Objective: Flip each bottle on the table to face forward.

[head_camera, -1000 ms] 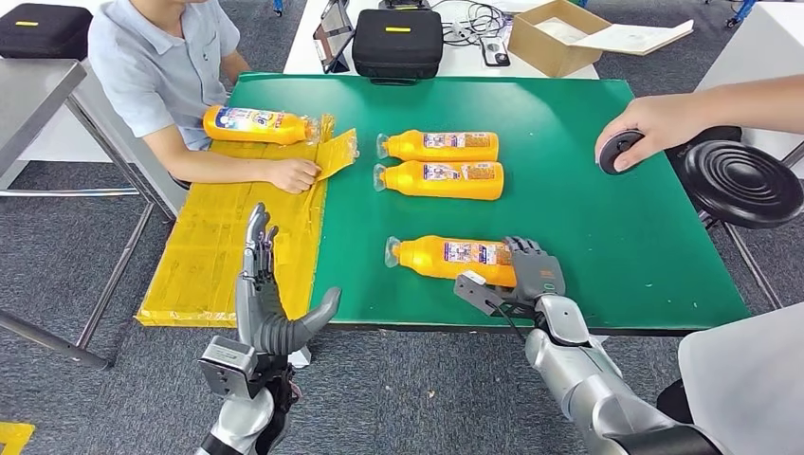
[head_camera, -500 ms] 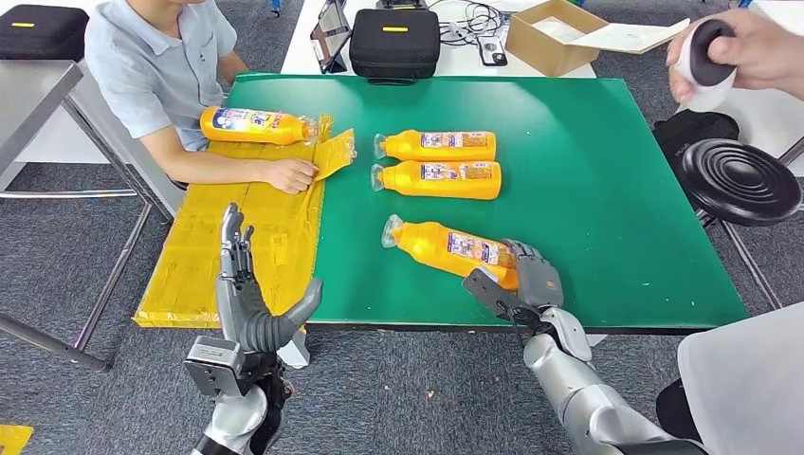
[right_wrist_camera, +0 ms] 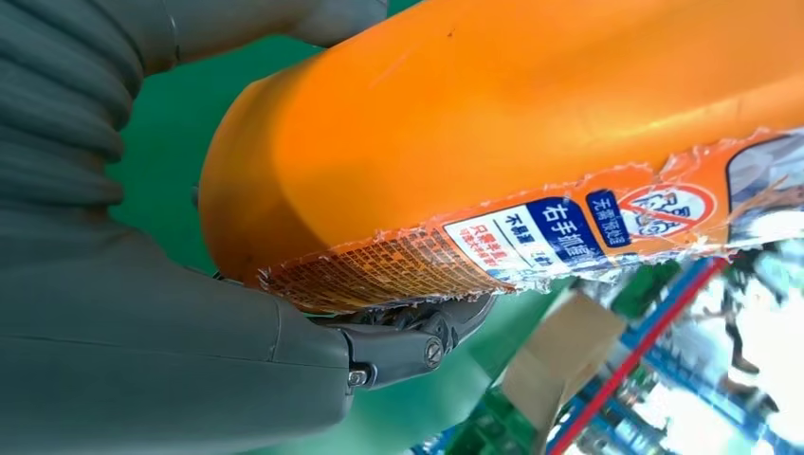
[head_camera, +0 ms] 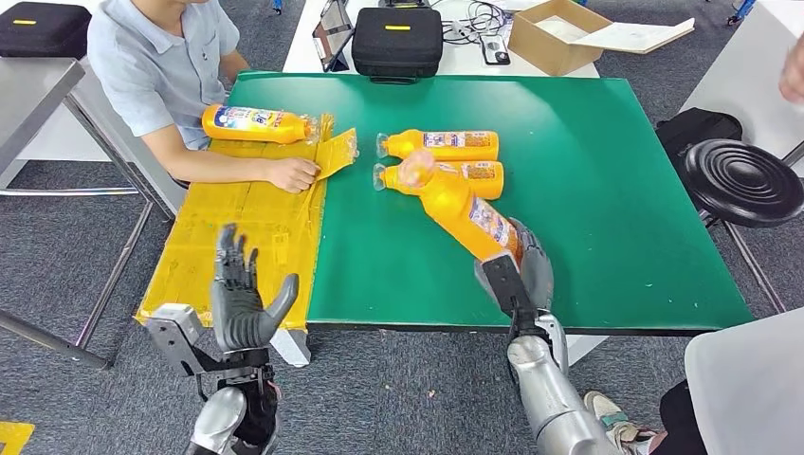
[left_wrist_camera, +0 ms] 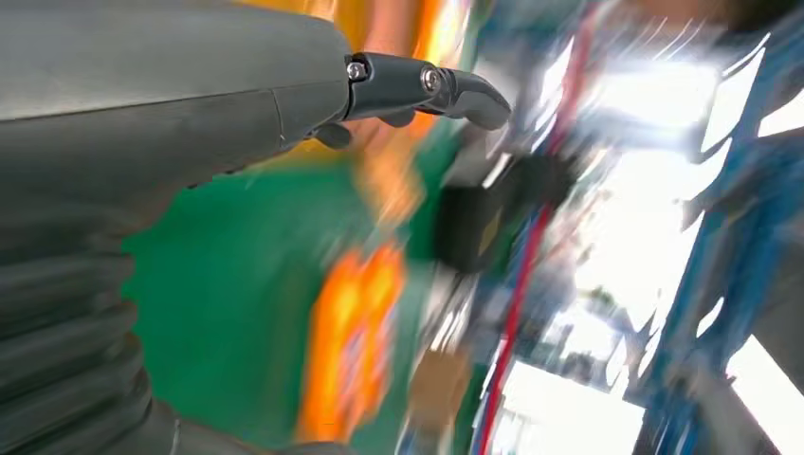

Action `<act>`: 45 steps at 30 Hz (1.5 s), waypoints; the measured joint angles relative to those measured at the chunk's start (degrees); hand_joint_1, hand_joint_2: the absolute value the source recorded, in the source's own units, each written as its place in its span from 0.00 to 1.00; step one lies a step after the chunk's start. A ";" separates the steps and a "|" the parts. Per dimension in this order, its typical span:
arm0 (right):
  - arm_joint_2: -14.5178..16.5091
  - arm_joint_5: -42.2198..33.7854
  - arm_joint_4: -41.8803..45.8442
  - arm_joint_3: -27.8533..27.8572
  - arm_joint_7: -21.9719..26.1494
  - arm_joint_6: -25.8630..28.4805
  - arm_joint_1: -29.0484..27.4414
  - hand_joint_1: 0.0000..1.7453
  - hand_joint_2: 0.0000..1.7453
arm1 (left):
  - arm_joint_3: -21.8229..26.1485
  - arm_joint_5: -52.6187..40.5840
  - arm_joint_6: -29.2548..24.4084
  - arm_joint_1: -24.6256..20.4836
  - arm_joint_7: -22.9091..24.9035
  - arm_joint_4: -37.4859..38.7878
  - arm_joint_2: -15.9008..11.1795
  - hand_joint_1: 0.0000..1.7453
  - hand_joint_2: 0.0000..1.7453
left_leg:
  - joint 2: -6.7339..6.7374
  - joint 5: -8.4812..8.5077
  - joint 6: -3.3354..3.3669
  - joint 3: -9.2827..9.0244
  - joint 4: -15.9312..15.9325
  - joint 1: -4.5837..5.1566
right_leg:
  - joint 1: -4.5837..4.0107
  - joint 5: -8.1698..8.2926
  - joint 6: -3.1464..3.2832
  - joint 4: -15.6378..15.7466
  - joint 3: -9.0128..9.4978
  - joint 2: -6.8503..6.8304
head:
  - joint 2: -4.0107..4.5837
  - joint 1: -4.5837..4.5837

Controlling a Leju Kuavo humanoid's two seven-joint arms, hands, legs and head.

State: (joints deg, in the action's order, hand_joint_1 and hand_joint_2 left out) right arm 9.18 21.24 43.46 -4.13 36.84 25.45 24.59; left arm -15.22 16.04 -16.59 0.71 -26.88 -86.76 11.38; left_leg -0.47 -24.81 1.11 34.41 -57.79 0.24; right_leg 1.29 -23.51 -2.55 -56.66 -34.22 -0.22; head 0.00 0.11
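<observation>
**A:** Right hand (head_camera: 520, 270), at the near edge of the green table (head_camera: 607, 218): clasped around the base of an orange bottle (head_camera: 455, 204), thumb on one side, fingers on the other.

**B:** And the bottle's position?

**A:** Held clear of the table, tilted, cap end raised and aimed toward the table's middle. Fine-print label seen beside the fingers in the right wrist view.

**B:** Left hand (head_camera: 242, 303)?

**A:** Off the table's near left corner, fingers spread, grasping nothing. Its wrist view was too blurred to add more.

**B:** Step in hand?

**A:** Judged as mid-handover of this bottle to the left hand. Two more bottles (head_camera: 441, 145) lay side by side past the table's middle. A fourth bottle (head_camera: 254, 124) lay off the table's left edge on yellow cardboard (head_camera: 237, 237), beside a seated person's arm (head_camera: 218, 169).

**B:** Next move?

**A:** Probably called for bringing the bottle level near the table's front left edge, then closing the left hand on it too, with the right hand still holding on.
</observation>
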 joint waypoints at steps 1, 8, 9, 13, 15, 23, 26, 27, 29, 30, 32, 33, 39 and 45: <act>0.07 -1.11 2.26 -0.33 -0.44 -0.63 -0.83 1.00 1.00 | -0.14 -0.34 2.36 0.22 -0.01 0.27 -0.13 0.00 1.00 | 0.01 0.00 0.00 0.02 0.00 0.00 | 0.00 0.00 0.00 0.00 -0.01 0.00 | 0.00 0.00; 0.08 -1.21 12.19 -7.00 -3.33 -8.98 -4.26 1.00 1.00 | -1.80 -6.29 9.89 1.19 -2.69 1.16 -1.21 0.00 1.00 | 0.11 -0.03 0.00 0.04 0.00 0.00 | -0.05 0.00 0.01 0.00 -0.09 0.04 | 0.00 0.00; -0.06 -0.47 12.50 -8.65 -3.83 -10.42 -4.38 1.00 1.00 | -2.15 -7.14 10.95 1.24 -2.89 1.21 -1.41 0.00 1.00 | 0.12 -0.03 0.00 0.04 0.00 -0.01 | -0.06 -0.01 0.01 0.00 -0.10 0.04 | 0.00 0.01; -0.54 0.69 12.65 -13.47 -4.39 -12.14 -4.84 1.00 1.00 | -2.96 -8.76 12.37 1.37 -3.59 1.45 -1.97 0.00 1.00 | 0.04 -0.01 -0.01 0.05 0.01 -0.02 | -0.08 -0.01 0.02 0.00 -0.10 0.01 | 0.00 0.00; -0.78 0.69 12.65 -14.50 -4.39 -12.14 -4.89 1.00 1.00 | -3.10 -8.95 12.40 1.47 -3.69 1.52 -2.19 0.00 1.00 | 0.04 -0.01 -0.01 0.05 0.01 -0.04 | -0.07 -0.01 0.02 0.00 -0.09 0.01 | 0.00 0.00; -1.39 0.82 12.59 -17.41 -4.26 -16.23 -5.01 1.00 1.00 | -3.30 -11.24 12.60 1.54 -4.68 1.63 -2.72 0.00 1.00 | 0.04 -0.02 -0.01 0.08 0.01 -0.02 | -0.02 -0.01 0.01 0.00 -0.10 0.02 | 0.00 0.00; -1.36 2.29 12.26 -19.71 -3.12 -18.21 -5.45 1.00 1.00 | -3.28 -10.37 13.70 1.35 -4.51 1.69 -2.66 0.00 1.00 | 0.04 -0.02 -0.01 0.08 0.01 -0.02 | -0.04 -0.01 0.01 0.00 -0.11 0.02 | 0.00 0.00; -1.23 2.83 12.12 -20.66 -2.48 -18.56 -5.71 1.00 1.00 | -3.28 -9.89 14.18 1.17 -4.41 1.80 -2.58 0.00 1.00 | 0.04 -0.02 -0.01 0.08 0.01 -0.02 | -0.05 -0.01 0.01 0.00 -0.11 0.02 | 0.00 0.00; -0.72 3.63 11.79 -22.67 -1.27 -18.77 -6.18 1.00 1.00 | -3.29 -8.43 15.41 0.66 -3.95 2.27 -2.29 0.00 1.00 | 0.05 -0.02 -0.01 0.09 0.01 -0.03 | -0.07 -0.02 0.02 0.00 -0.13 0.02 | 0.00 0.01; -0.41 3.88 11.65 -23.56 -0.84 -18.66 -6.36 1.00 1.00 | -3.29 -7.47 16.15 0.42 -3.64 2.59 -2.09 0.00 1.00 | 0.05 -0.02 -0.01 0.09 0.01 -0.03 | -0.08 -0.02 0.02 0.00 -0.13 0.02 | 0.00 0.01; 0.29 3.96 11.38 -25.17 0.12 -18.23 -6.66 1.00 1.00 | -3.30 -4.91 18.09 0.02 -2.78 3.15 -1.65 0.00 1.00 | 0.05 -0.02 -0.02 0.09 0.01 -0.06 | -0.08 -0.02 0.03 0.00 -0.14 0.02 | 0.00 0.00; 0.63 3.84 11.30 -25.84 0.65 -18.03 -6.80 1.00 1.00 | -3.32 -3.81 18.98 -0.13 -2.35 3.39 -1.45 0.00 1.00 | 0.06 -0.02 -0.02 0.09 0.01 -0.07 | -0.08 -0.02 0.03 0.00 -0.14 0.02 | 0.00 0.00; 2.34 -0.40 12.13 -29.29 2.66 -18.36 -7.71 1.00 1.00 | -4.33 1.11 21.20 -1.16 -0.66 4.76 -0.66 0.00 1.00 | 0.02 -0.02 -0.01 0.11 0.01 -0.08 | -0.07 -0.02 0.03 0.00 -0.13 0.01 | 0.00 -0.01; 2.43 -2.93 12.67 -31.20 2.75 -18.67 -7.84 1.00 1.00 | -4.75 3.40 22.55 -1.64 -1.70 4.78 -0.44 0.00 1.00 | 0.03 -0.02 -0.01 0.12 0.01 -0.07 | -0.06 -0.02 0.02 0.00 -0.13 0.01 | 0.00 -0.01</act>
State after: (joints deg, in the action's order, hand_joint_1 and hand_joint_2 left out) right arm 11.61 18.32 56.13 -35.33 39.59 6.78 16.75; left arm -19.97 19.44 5.97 -0.93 -28.58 -81.99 10.94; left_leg -0.45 -24.82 1.09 34.53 -57.78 0.17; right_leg 1.22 -23.53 -2.53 -56.66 -34.35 -0.20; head 0.00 0.10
